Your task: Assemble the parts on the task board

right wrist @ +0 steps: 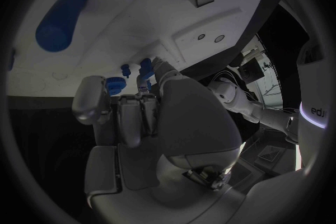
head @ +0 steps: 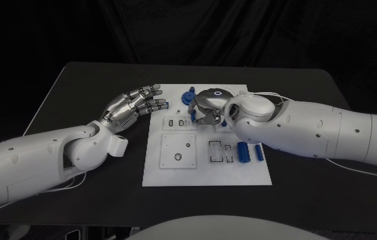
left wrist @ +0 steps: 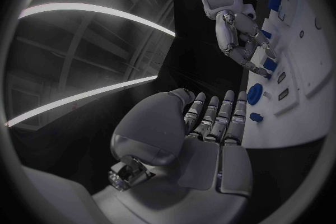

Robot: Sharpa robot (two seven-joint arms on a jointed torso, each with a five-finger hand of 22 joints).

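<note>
Head view: the left hand point(head: 133, 108) is held with fingers apart and nothing in it, just left of the white board point(head: 206, 166). The right hand point(head: 208, 109) is lowered over the board's far middle; whether it holds anything cannot be told. Two blue cylinders point(head: 251, 153) lie at the right edge.

Left wrist view: the right hand's fingertips point(left wrist: 260, 65) are seen touching blue parts point(left wrist: 269, 64) (a round blue knob point(left wrist: 255, 93) stands nearby).

Right wrist view: the fingers point(right wrist: 143, 102) are curled near small blue pegs point(right wrist: 127, 70).
</note>
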